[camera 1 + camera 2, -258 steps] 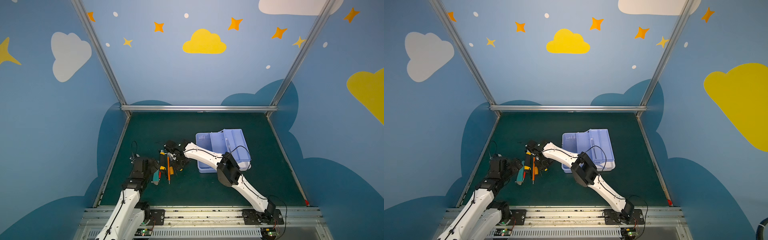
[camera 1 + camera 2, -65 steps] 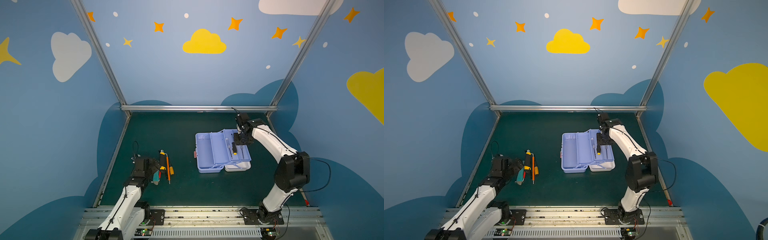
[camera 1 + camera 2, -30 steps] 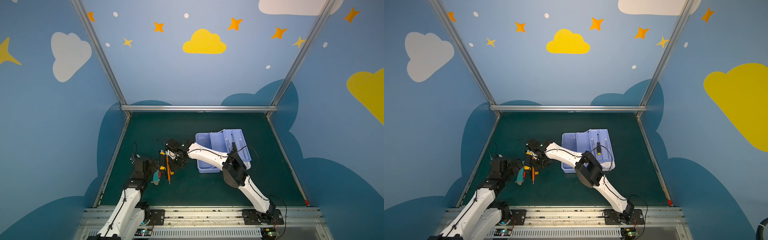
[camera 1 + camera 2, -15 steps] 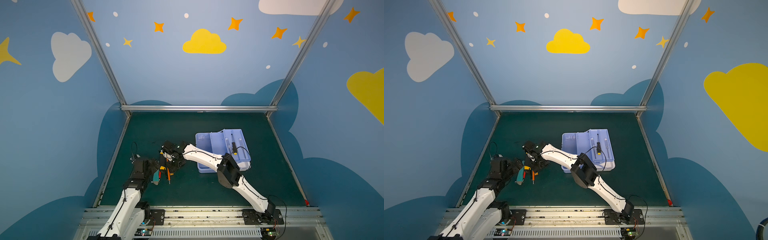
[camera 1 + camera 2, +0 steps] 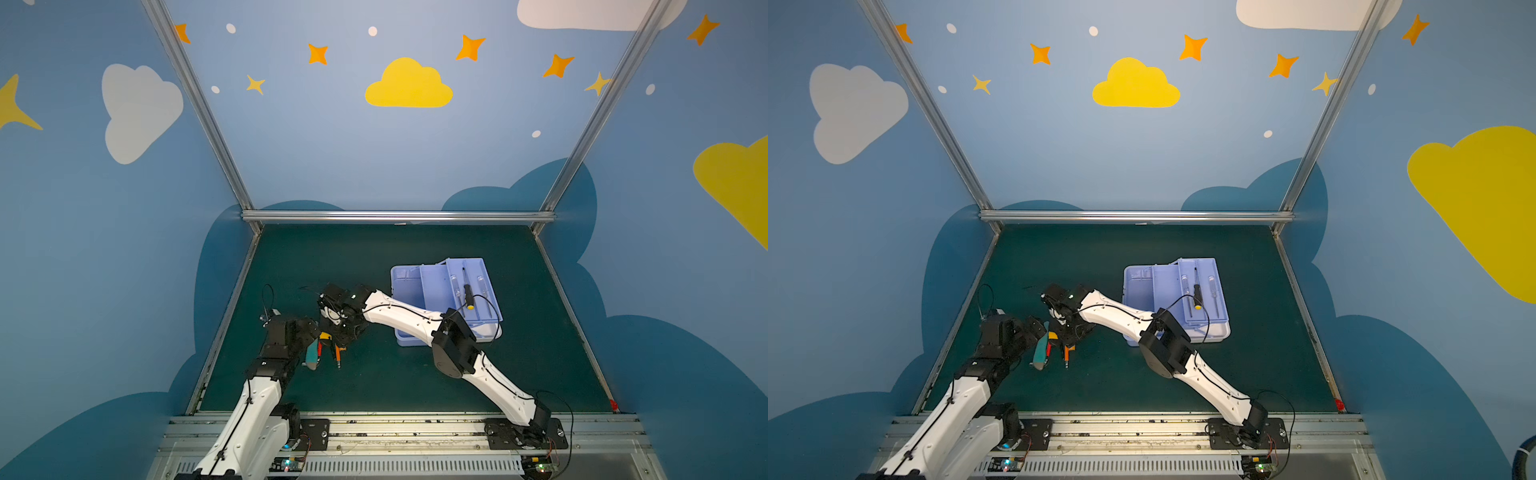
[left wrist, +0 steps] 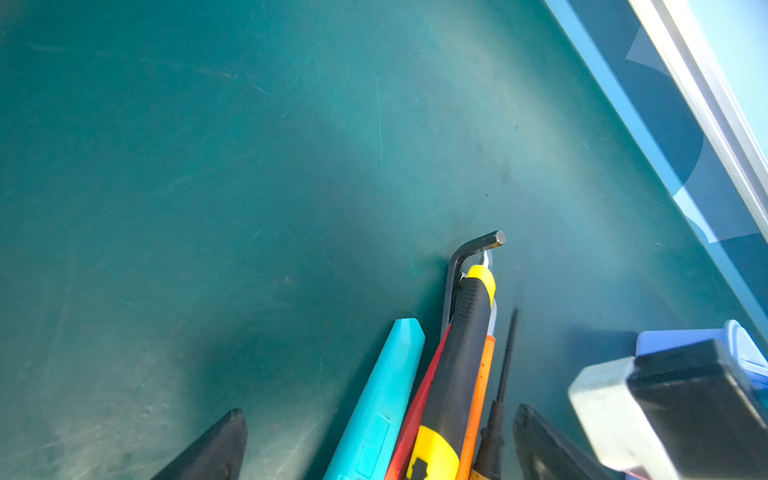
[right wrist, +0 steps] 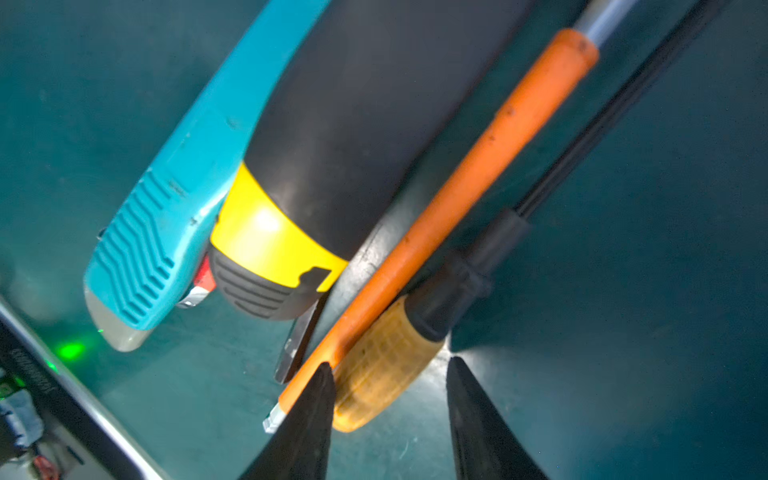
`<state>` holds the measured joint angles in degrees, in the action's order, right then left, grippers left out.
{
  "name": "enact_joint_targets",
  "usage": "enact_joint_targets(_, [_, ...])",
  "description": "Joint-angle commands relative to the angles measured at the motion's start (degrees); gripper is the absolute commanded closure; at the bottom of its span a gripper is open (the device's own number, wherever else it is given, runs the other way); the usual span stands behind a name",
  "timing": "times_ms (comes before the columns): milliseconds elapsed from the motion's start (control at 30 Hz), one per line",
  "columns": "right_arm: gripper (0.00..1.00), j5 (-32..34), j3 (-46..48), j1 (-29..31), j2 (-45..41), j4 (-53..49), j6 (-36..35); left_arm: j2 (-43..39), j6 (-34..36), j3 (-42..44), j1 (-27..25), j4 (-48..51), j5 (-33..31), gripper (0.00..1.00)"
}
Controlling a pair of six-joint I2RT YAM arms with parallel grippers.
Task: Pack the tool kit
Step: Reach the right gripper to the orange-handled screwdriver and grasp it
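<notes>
Amber-handled screwdriver [image 7: 386,386] is the pick in hand. The right gripper [image 7: 389,362] reaches across to the loose tools, jaws about half open and set either side of that handle. I cannot tell from the wrist view whether the pads bear on it yet. The left gripper [image 6: 379,410] gapes wide and holds nothing, straddling the same bundle.

The tool kit case [image 5: 409,286] lies open, with one black-handled screwdriver [image 5: 467,291] inside it. The bundle sits apart from the case, on its left-arm side: teal knife [image 7: 174,208], black-and-yellow tool [image 7: 353,124] and orange wrench [image 7: 478,166], packed side by side.

My judgement: packing is early. Next I need a square close on the handle, then a lift straight up. The wrench lies against the handle and may drag along. Then carry to the case.

Surface: dark green mat [image 5: 374,257], scuffed. Room: blue walls with painted clouds and stars, aluminium frame.
</notes>
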<state>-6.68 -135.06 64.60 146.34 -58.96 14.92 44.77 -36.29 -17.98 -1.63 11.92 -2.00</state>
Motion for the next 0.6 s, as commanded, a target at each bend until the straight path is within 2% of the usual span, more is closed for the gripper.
enact_joint_targets(0, [0.59, 4.1, -0.7, -0.5, 1.9, -1.9, 0.2, -0.5, 0.1, 0.8, 0.2, 0.2, 0.1, 0.0])
enact_joint_targets(67, [0.62, 4.9, -0.6, -1.1, 1.3, -2.9, 2.2, -0.6, 0.1, 0.8, 0.2, 0.2, -0.1, 0.0])
enact_joint_targets(333, [0.86, 6.7, 1.2, -3.3, -2.0, -7.0, 8.3, -0.3, 0.2, 0.9, 0.2, -0.3, 0.1, 0.0])
enact_joint_targets(567, [0.99, 7.0, 3.5, -4.4, -5.5, -7.6, 7.9, -0.4, 0.1, 1.0, 0.2, -0.4, -0.1, 0.0])
